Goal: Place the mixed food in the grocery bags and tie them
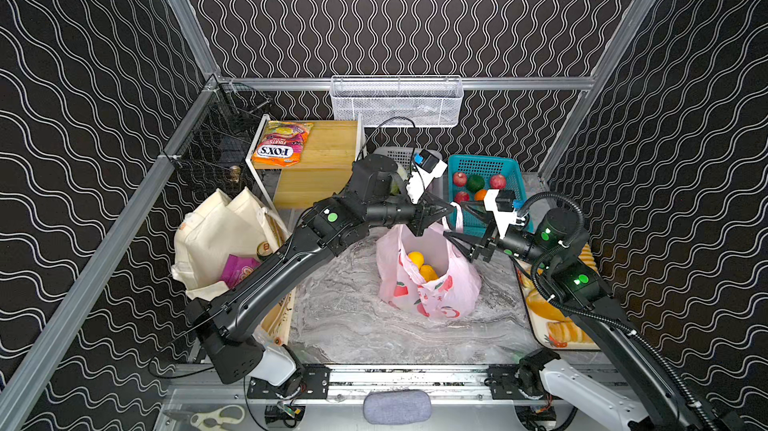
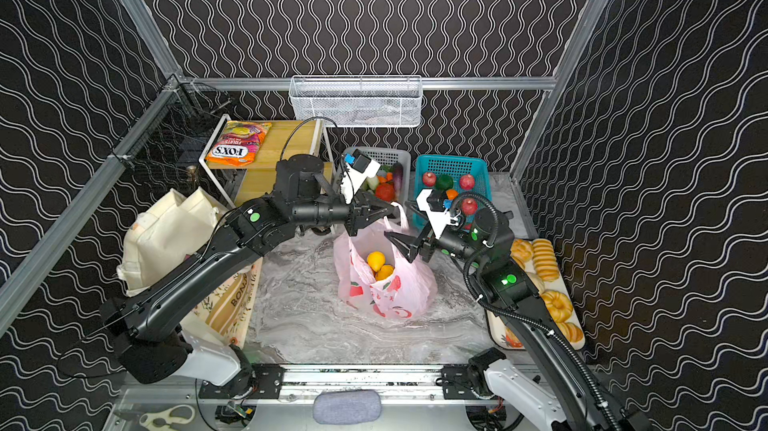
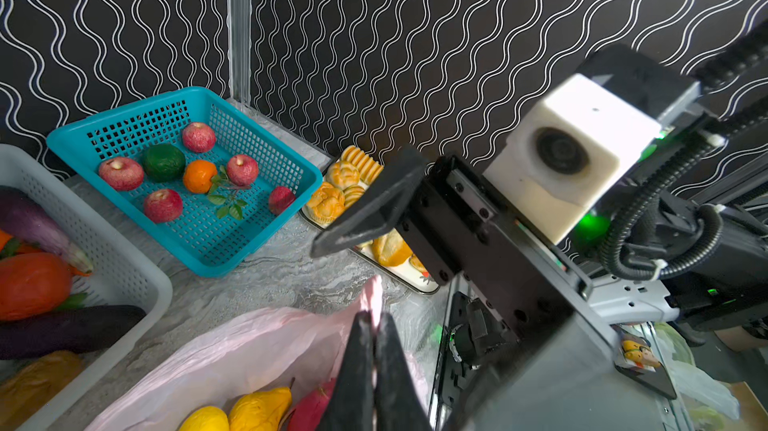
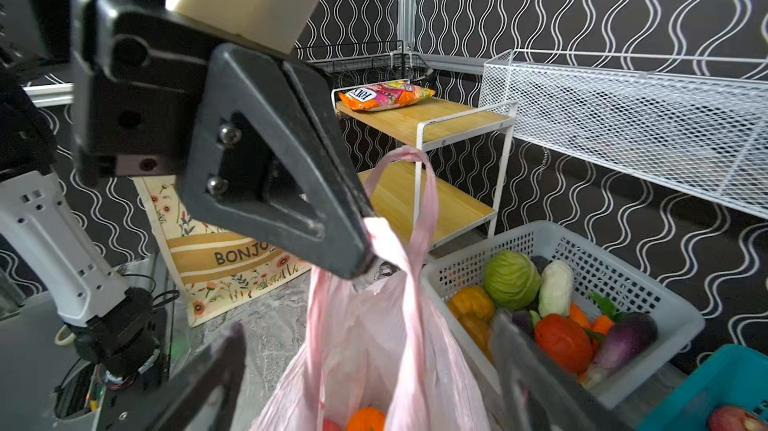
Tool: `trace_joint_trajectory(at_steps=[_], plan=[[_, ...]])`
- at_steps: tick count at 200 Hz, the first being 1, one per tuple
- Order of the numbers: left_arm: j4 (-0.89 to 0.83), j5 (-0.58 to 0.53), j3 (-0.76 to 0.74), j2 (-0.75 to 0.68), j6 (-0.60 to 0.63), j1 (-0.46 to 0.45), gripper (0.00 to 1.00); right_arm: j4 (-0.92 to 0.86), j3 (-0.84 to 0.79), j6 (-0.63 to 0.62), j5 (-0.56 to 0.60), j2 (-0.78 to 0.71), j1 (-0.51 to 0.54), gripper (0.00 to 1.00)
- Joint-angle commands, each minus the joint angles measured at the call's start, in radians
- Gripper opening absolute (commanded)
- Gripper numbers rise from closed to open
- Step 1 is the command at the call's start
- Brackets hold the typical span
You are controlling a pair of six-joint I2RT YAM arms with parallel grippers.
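So, looking down at the counter (image 1: 353, 325): got the pink plastic bag (image 1: 430, 287) sitting roughly mid-counter, mouth gaping. Can spot a yellow toy fruit (image 1: 415, 259) and an orange-yellow one (image 1: 428, 272) inside, plus a pink dragon fruit (image 3: 311, 406) tucked beside them in the left wrist view. Got the left jaws pinched fully shut on a handle (image 4: 377, 228) of that bag, holding it up above the bag's mouth. Can also see a loop (image 4: 405, 152) of pink handle sticking up just past the pinch. Got the right jaws spread wide, gripping nothing, hovering at the bag's upper right side, with pink plastic between the two fingers (image 4: 212, 362) in the right wrist view; can't tell about actual contact there. Also got the cream tote (image 1: 216, 229) slumped at the counter's left edge, well apart from the pink bag, with a purple snack packet (image 1: 240, 270) poking out. Off-task stuff: FOX'S packet (image 1: 282, 144) up on the wooden shelf (image 1: 328, 138), teal basket (image 1: 484, 165) of fruit and white basket (image 2: 384, 154) of veg along the back, both just behind the pink bag.
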Motion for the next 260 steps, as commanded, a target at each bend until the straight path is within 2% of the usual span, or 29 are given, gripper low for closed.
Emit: trace_joint_trajectory(at_steps=[1,19,39,53,72,85,121,148,195,219,231,242,260], plan=[[0.055,0.019,-0.003,0.000,-0.022,-0.001,0.00,-0.060,0.015,0.003,0.041,0.038,-0.002,1.00],[0.074,-0.006,-0.022,-0.010,-0.041,-0.001,0.00,-0.029,0.010,0.010,0.015,0.077,-0.002,0.99],[0.095,-0.032,-0.035,-0.021,-0.065,-0.001,0.00,-0.012,0.003,0.054,-0.035,0.094,-0.001,0.91],[0.096,-0.057,-0.039,-0.027,-0.075,0.000,0.00,-0.007,-0.017,0.086,0.018,0.081,0.002,0.80],[0.104,-0.079,-0.056,-0.039,-0.080,0.000,0.00,-0.011,-0.057,0.074,0.063,0.043,0.003,0.57],[0.113,-0.087,-0.067,-0.045,-0.080,-0.002,0.00,-0.021,-0.077,0.052,0.092,0.018,0.031,0.48],[0.137,-0.076,-0.071,-0.044,-0.080,-0.001,0.00,-0.031,-0.104,-0.008,0.248,-0.012,0.094,0.42],[0.138,-0.056,-0.057,-0.027,-0.085,-0.001,0.00,-0.009,-0.097,-0.025,0.278,-0.007,0.133,0.41],[0.142,-0.095,-0.072,-0.042,-0.086,-0.001,0.00,0.113,-0.136,0.055,0.312,-0.022,0.141,0.19],[0.138,-0.114,-0.077,-0.050,-0.080,-0.001,0.00,0.114,-0.139,0.065,0.304,-0.022,0.140,0.07],[0.127,-0.126,-0.074,-0.052,-0.072,-0.001,0.20,0.099,-0.130,0.075,0.295,-0.013,0.141,0.00],[0.103,-0.148,-0.063,-0.054,-0.056,-0.001,0.31,0.088,-0.123,0.088,0.285,-0.003,0.140,0.00],[0.043,-0.245,-0.048,-0.083,-0.039,0.003,0.49,0.084,-0.126,0.099,0.280,0.002,0.138,0.00]])
